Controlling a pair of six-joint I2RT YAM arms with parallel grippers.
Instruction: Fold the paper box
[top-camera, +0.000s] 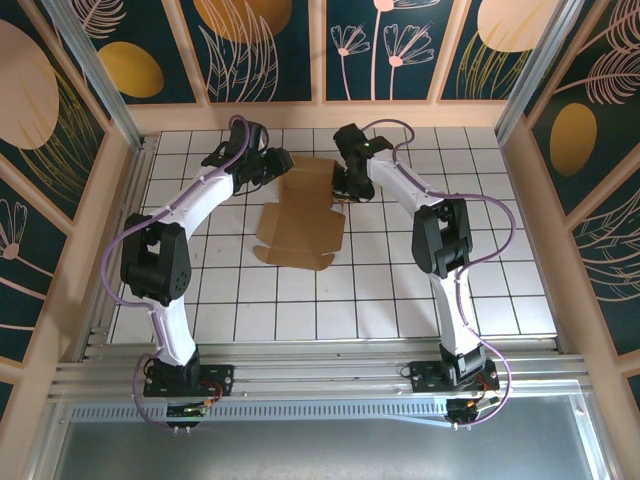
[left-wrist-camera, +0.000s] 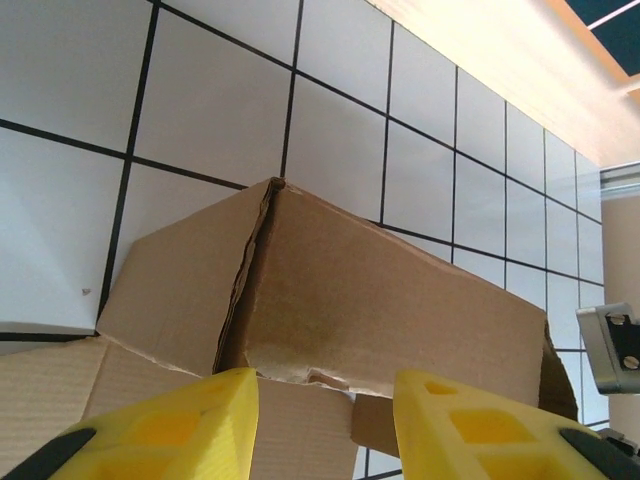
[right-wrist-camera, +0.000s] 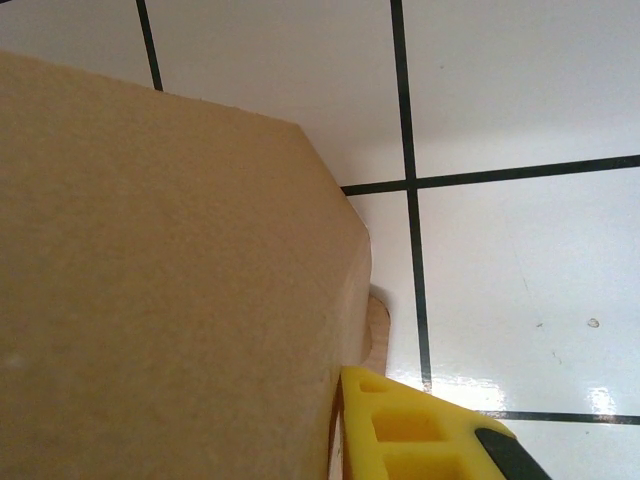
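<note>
1. Left arm (top-camera: 195, 200) reaches in over the left side of the tiled table (top-camera: 420, 290), and the left gripper (top-camera: 280, 167) sits at the far-left corner of the paper box (top-camera: 300, 228)
2. On the left wrist cam its two yellow fingers (left-wrist-camera: 165, 435) stand apart with a clear gap. Cardboard lies just beyond them and nothing is pinched, so I'd call that pincer released
3. The paper box is about mid-table, toward the far side, right between the two grippers. The near half lies flat on the tiles with its flaps spread out, and the far end has panels folded up
4. Up close from the left wrist, one raised brown wall meets another panel at a rough, wrinkled crease, and both lean rather than stand square
5. Right gripper (top-camera: 346, 188) is at the far-right edge of the box, touching the raised flap
6. On the right wrist cam there's a big cardboard panel on the left, with one yellow finger (right-wrist-camera: 420, 435) pressed against its edge and the other finger hidden behind it. That pincer is clenched, grasping the box flap
7. Right arm (top-camera: 440, 240) bends in from the right side of the table
</note>
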